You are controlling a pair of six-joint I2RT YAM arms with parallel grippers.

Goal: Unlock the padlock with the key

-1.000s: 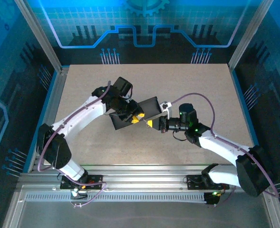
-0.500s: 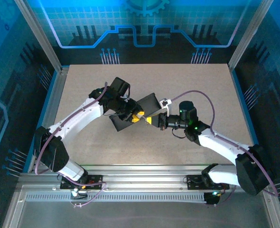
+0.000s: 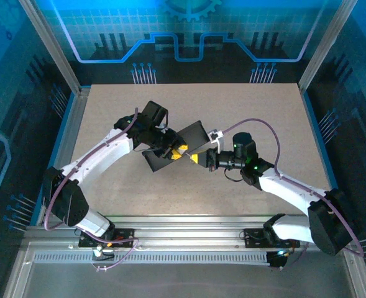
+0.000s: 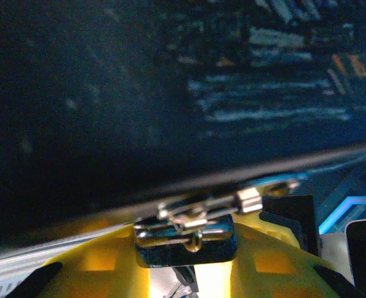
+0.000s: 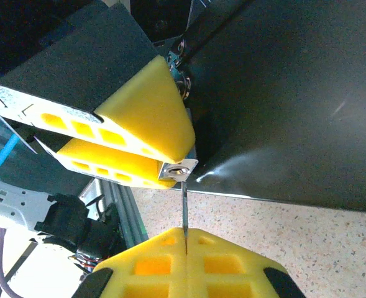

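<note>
A dark box (image 3: 194, 135) lies mid-table, and the small silvery padlock (image 4: 186, 239) hangs from its latch. My left gripper (image 4: 186, 256) is shut on the padlock, one yellow finger (image 4: 96, 267) on each side of the body. In the right wrist view the padlock's keyhole face (image 5: 178, 170) shows between those left fingers (image 5: 139, 118). My right gripper (image 5: 186, 236) is shut on the key (image 5: 184, 208), a thin blade that stands edge-on with its tip at the keyhole face. From above, the left gripper (image 3: 178, 152) and the right gripper (image 3: 196, 158) meet at the box's near edge.
The dark box's lid (image 5: 294, 93) rises close to the right of the key. Speckled tabletop (image 3: 245, 112) stretches around the box. An aluminium rail (image 3: 189, 225) runs along the near edge by the arm bases.
The left arm has drawn slightly back and left, tilting the box a little. The right gripper has edged left toward the padlock with the key.
</note>
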